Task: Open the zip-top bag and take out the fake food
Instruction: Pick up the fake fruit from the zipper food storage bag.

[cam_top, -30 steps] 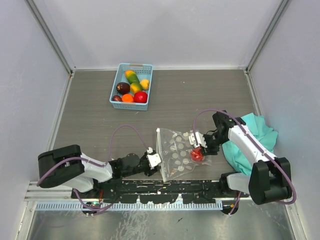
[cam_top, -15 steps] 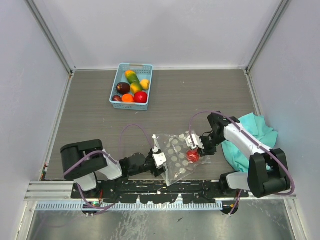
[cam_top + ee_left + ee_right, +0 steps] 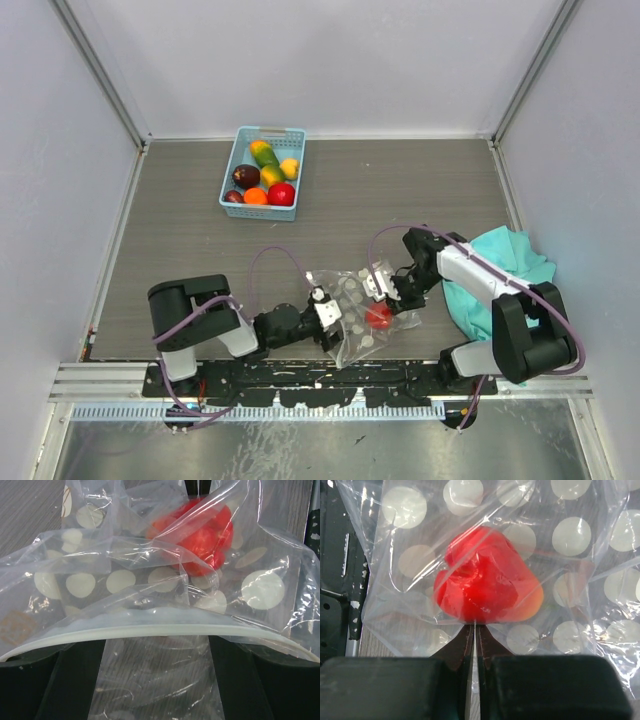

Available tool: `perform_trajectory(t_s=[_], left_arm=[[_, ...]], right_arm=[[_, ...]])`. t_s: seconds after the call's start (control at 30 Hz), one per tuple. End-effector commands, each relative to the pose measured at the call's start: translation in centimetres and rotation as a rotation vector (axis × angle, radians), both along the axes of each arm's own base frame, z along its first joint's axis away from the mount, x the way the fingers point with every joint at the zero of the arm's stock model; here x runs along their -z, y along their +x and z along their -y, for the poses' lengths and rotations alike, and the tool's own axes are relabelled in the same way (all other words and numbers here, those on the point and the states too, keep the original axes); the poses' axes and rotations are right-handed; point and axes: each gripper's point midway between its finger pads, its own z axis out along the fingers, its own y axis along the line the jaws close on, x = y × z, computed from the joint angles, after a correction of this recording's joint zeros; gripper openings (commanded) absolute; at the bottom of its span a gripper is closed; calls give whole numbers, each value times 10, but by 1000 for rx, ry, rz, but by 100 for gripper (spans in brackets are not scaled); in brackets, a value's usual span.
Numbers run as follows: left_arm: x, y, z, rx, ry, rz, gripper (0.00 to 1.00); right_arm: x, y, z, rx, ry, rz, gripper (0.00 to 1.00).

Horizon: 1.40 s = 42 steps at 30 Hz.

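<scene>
Clear plastic printed with white dots, crumpled on the grey table (image 3: 350, 200) near its front edge: zip-top bag (image 3: 352, 298), lying between the two grippers. Holds one piece of red fake food (image 3: 378, 316), glossy and visible through the film toward the bag's right side. Left gripper (image 3: 328, 312) at the bag's left edge, fingers (image 3: 45, 685) spread wide apart. From the left wrist, white zip strip (image 3: 150, 630) arcing across from one dark finger to the other, loose film draped in the gap, red piece lying beyond it inside the bag; no clamping on anything to be seen. Right gripper (image 3: 385, 285) at the bag's upper right, fingers (image 3: 545, 685) pressed together on a thin fold of the bag's film, pinched just beside the red piece. Other fake food (image 3: 262, 175), in orange, red, yellow, green and dark purple, piled in a light blue basket (image 3: 232, 160) at the far side of the table, well apart from the bag. Teal cloth (image 3: 505, 265) bunched at the table's right edge, beside the right arm.
</scene>
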Motion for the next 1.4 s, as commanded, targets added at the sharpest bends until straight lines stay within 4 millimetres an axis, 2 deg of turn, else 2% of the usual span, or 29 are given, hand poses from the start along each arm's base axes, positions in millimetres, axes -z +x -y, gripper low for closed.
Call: perform_trajectory(t_s=[0.0,0.13,0.5,0.53,1.03,1.37], left_arm=[[-28,6,18,-13,-121,23,84],[-29,7,22,-19,-146,0,85],[-31,5,35,-20,-211,-91,87],[-31,5,36,-22,-214,-97,90],[-32,12,43,-88,-274,-200,97],[-31,16,44,-125,-297,-237,97]], right_arm=[[-13,0,-16,-11,69,-28,9],[-14,-3,-22,-18,85,-49,6],[-13,-13,-32,-56,98,-86,4],[-13,-14,-32,-59,97,-89,4],[-12,-20,-42,-96,100,-96,4],[-12,-26,-50,-118,105,-114,4]])
